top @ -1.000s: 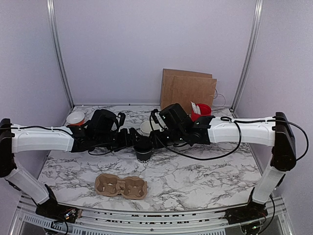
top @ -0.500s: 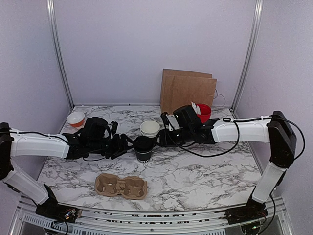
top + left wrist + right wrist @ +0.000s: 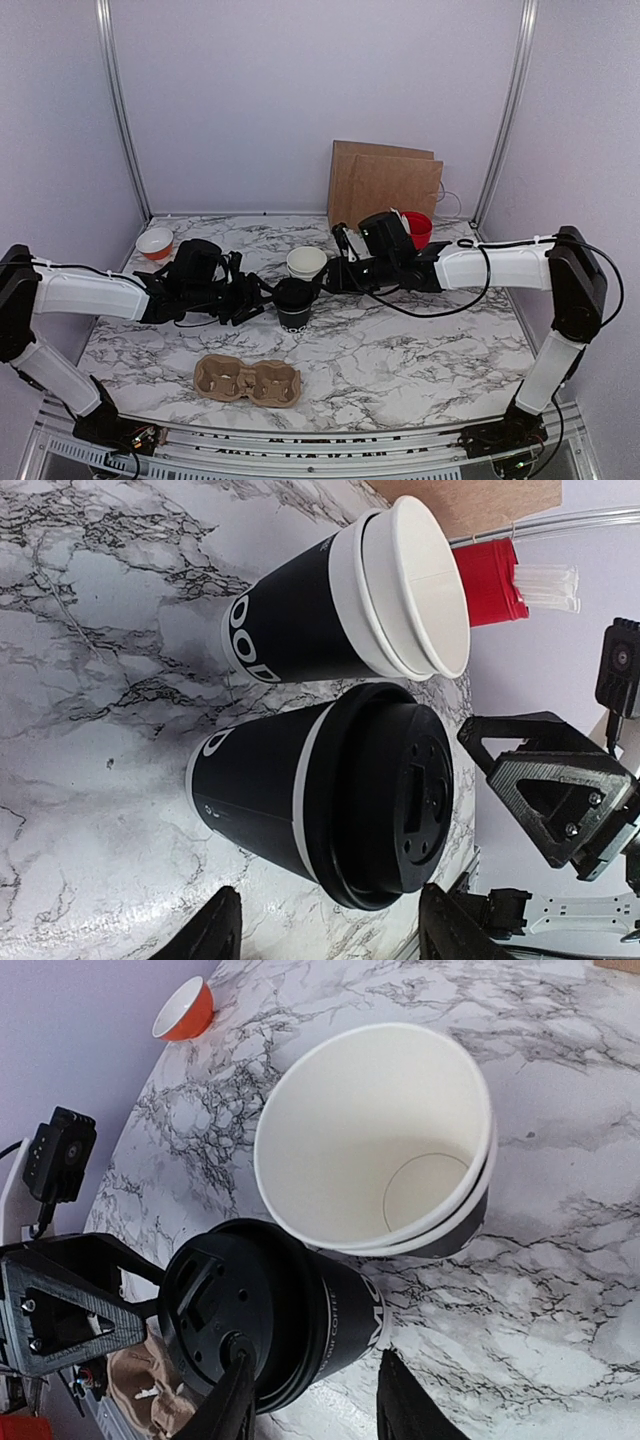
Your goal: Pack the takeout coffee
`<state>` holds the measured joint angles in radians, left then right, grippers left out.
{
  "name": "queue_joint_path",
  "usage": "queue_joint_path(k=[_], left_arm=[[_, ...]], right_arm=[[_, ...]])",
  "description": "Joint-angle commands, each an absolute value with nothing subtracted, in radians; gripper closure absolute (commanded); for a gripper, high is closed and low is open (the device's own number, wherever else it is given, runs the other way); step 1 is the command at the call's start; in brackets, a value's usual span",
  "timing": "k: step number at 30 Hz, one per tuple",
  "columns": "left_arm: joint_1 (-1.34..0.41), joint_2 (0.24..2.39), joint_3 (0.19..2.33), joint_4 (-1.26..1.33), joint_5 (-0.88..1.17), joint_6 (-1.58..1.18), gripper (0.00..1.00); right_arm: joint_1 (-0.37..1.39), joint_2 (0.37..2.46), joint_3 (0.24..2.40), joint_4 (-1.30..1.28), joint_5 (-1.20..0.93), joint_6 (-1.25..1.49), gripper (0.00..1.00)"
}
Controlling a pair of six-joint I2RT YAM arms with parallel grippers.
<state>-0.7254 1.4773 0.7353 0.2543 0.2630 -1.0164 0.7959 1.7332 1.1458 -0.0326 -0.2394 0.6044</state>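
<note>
A small black paper cup [image 3: 293, 312] stands up straight near the middle of the white marble tabletop [image 3: 420, 350]. A black round plastic lid [image 3: 395, 795] sits on top of it. A thin white ring shows just under the lid, and the cup has small white letters on its side.

Just behind it, toward the far edge, is a stack of cream paper cups [image 3: 306, 262]. The outside cup of the stack is black with big white letters. The top cup is open and white inside. The stack and the lidded cup are very close, but I cannot tell if they touch.

The left gripper [image 3: 330, 910] is just to the left of the lidded cup. Its fingers are wide apart, and the cup sits just past their tips. I cannot see them touching it.

The right gripper [image 3: 312, 1350] reaches in from the right. Its fingers are apart too. One finger lies over the edge of the lid, and the other is beside the cup's wall. It does not clamp the cup.

A brown cardboard cup tray [image 3: 247, 380] lies close to the near edge. A brown paper bag [image 3: 385, 185] stands at the far edge. A red cup [image 3: 417, 230] is near the far right corner, and an orange-and-white bowl [image 3: 154, 243] is near the far left corner.
</note>
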Motion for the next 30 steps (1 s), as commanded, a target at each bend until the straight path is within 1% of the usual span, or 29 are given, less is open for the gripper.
queue_joint_path(k=[1,7,9,16,24,30], left_arm=[[-0.722,1.504,0.738,0.294,0.288,-1.035,0.41],[-0.719,1.513,0.738,0.308,0.289,-1.041,0.45],[-0.718,1.513,0.719,0.310,0.288,-1.043,0.46],[-0.710,1.514,0.702,0.314,0.290,-1.045,0.50],[-0.707,1.541,0.699,0.319,0.293,-1.042,0.51],[-0.705,1.557,0.696,0.318,0.291,-1.041,0.54]], right_arm=[[0.821,1.750,1.255,-0.120,-0.124,0.522,0.59],[0.832,1.808,1.313,-0.161,-0.082,0.483,0.58],[0.883,1.828,1.345,-0.198,-0.041,0.460,0.58],[0.932,1.884,1.428,-0.271,0.052,0.406,0.55],[0.949,1.906,1.461,-0.306,0.091,0.389,0.55],[0.963,1.909,1.469,-0.319,0.117,0.375,0.47]])
